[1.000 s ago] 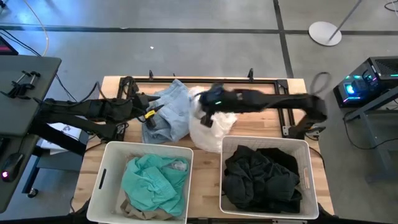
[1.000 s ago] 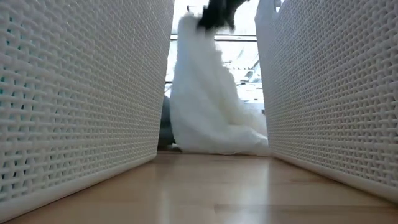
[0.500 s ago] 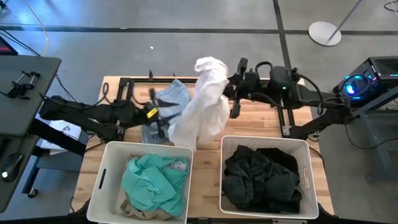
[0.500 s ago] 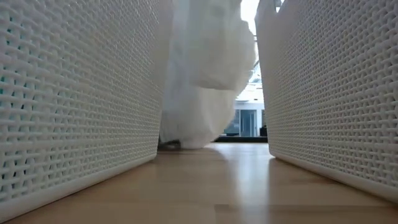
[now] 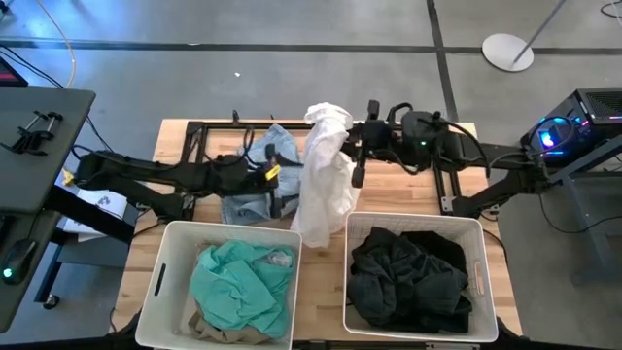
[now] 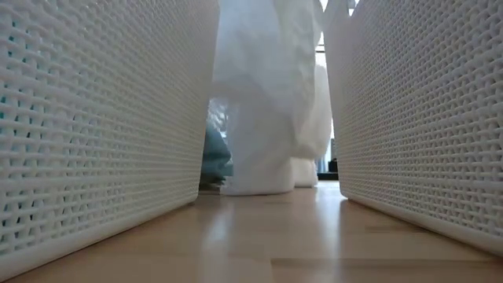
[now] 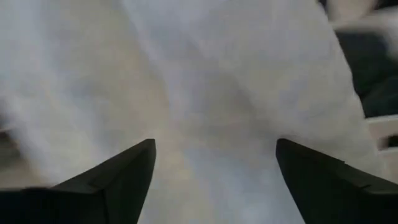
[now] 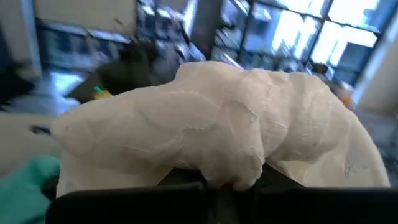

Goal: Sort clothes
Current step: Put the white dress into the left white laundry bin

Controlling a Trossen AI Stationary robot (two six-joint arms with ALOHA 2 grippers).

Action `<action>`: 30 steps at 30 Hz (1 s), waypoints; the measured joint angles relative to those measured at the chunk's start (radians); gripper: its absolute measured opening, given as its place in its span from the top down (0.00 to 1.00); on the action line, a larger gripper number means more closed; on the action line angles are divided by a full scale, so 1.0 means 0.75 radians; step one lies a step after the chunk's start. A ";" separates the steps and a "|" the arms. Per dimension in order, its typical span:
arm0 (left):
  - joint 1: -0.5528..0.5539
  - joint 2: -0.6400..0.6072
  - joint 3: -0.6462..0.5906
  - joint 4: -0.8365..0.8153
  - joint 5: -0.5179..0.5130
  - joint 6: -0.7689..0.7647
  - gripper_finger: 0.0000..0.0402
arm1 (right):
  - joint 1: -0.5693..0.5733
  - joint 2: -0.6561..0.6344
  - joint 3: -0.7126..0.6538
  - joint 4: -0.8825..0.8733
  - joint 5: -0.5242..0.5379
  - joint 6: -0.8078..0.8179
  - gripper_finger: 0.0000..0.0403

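White garment [image 5: 238, 277], not overhead-only.

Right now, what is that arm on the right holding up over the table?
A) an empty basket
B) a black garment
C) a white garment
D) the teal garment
C: the right gripper is shut on the white garment, which hangs from it down to the table, while the teal garment lies in the left basket and the black clothes in the right basket.

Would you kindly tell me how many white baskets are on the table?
2: the left basket holds teal and beige clothes, and the right basket holds dark clothes. Both stand at the table's near edge.
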 joint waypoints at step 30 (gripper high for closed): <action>0.064 0.407 0.040 0.509 0.125 -0.151 0.20 | -0.008 0.117 -0.218 0.434 -0.354 0.100 0.96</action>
